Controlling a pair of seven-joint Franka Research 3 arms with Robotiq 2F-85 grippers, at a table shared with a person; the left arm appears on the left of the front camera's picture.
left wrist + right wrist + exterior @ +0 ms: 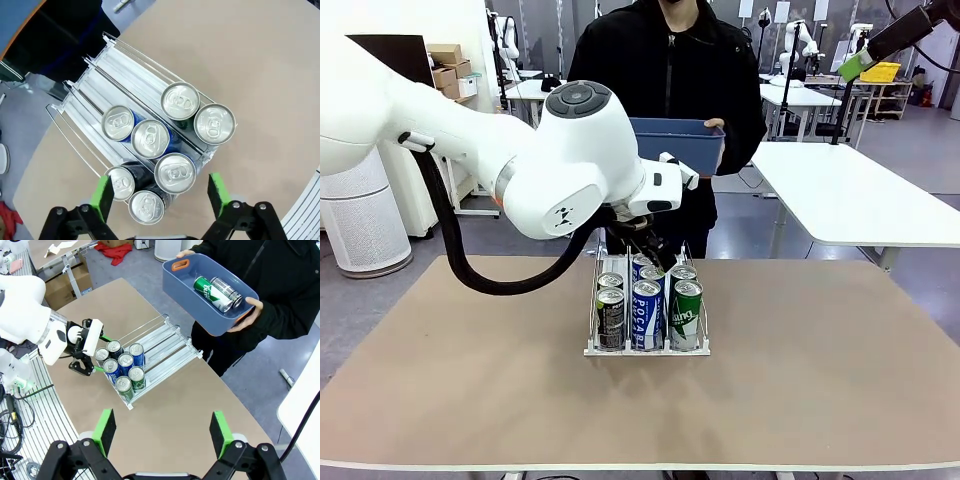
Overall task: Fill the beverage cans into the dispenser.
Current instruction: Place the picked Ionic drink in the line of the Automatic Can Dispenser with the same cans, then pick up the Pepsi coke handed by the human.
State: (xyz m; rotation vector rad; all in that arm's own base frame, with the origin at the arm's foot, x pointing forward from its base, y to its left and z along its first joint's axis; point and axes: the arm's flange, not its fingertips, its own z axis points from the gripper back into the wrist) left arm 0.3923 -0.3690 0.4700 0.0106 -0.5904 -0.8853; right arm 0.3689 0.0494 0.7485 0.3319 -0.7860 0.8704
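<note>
**Surface** (pixel 820 380): tan top. One rack sits near its middle, on the side toward the person.

**Rack** (pixel 646 349): white base with three narrow lanes split by thin wire dividers. The front end faces the robot, and the far stretch of each lane is bare.

**Cans in rack**: all upright with silver tops, crowded at the front end and touching or just beside one another. The left wrist view shows seven tops.
- Black cans (pixel 610 318): two, in the lane on the robot's left.
- Blue-and-white cans (pixel 647 315): three, in the middle lane.
- Green cans (pixel 686 315): two, in the right lane.

**Left tool** (pixel 160 187): over the front cans of the rack, pointing down. Its jaws are wide, with one green pad to each side of the cluster, and it holds nothing. Whether a fingertip touches a can top is hard to tell, as the arm hides much of it from the front.

**Right tool** (pixel 162 432): high above the surface and well apart from the rack. Its jaws are wide and empty.

**Bin** (pixel 195 310): blue plastic with orange handle trim. The person's hand (pixel 250 314) grips one end beyond the far edge of the surface.
- Contents: two cans lying on their sides, touching, one green (pixel 206 287) and one dark and silver (pixel 227 291).
</note>
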